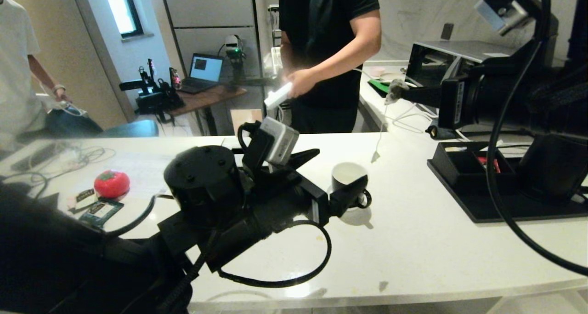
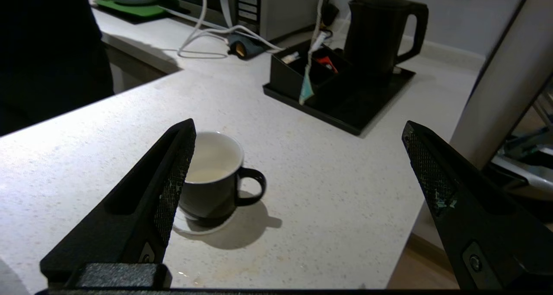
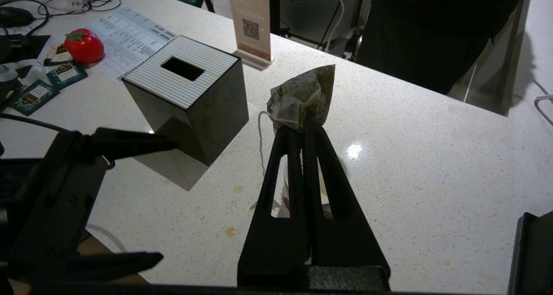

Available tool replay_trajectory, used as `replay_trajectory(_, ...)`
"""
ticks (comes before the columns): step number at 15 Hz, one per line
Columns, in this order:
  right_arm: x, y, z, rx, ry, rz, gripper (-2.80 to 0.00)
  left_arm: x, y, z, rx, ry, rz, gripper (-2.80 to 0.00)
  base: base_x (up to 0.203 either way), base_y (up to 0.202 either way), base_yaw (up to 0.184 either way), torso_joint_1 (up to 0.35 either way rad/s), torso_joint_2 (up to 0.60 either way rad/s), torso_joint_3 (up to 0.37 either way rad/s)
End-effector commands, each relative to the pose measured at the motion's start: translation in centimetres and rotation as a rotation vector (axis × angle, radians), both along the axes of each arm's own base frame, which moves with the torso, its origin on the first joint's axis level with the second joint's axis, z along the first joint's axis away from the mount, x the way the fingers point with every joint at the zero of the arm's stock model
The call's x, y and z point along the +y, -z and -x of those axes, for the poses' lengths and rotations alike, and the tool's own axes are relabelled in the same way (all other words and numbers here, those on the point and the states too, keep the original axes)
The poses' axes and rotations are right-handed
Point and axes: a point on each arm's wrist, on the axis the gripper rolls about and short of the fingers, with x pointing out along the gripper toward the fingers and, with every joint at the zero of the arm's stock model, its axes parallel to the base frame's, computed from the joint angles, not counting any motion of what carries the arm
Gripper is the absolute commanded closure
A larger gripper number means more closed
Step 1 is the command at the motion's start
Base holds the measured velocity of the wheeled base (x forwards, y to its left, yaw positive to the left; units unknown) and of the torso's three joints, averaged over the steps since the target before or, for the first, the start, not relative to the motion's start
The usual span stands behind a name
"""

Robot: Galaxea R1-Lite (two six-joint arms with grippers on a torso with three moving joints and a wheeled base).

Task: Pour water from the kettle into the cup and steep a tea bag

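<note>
Spread wide, left tool (image 2: 298, 165) is held just beside cup (image 2: 214, 174); water judged poured. Tea bag (image 3: 304, 97) is pinched in right tool (image 3: 304, 131), above cup, steeping not yet done. Kettle (image 2: 380, 31) is seen well beyond, on tray (image 2: 367, 105).

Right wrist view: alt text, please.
The shut right gripper pinches a tea bag above a white counter. Beside it are a black tissue box, a QR sign and a red tomato-shaped object.

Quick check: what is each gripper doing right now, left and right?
Left gripper: open, empty, beside the cup.
Right gripper: shut on the tea bag, held in the air.
</note>
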Motion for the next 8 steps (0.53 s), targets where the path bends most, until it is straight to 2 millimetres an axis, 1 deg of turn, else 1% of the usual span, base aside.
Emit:
replay_trajectory(1, 0.0, 0.0, 0.0, -0.001, -0.001, 0.001, 0.0, -0.7, 0.8, 0.3, 0.015, 0.021, -0.015, -2.8, 0.0, 0.0, 0.0, 0.0, 0.0, 0.0)
replay_trajectory(8, -0.1, -0.2, 0.2, -0.006, -0.001, -0.002, 0.0, -1.7, 2.0, 0.0, 0.036, 0.033, -0.039, -2.8, 0.0, 0.0, 0.0, 0.0, 0.0, 0.0)
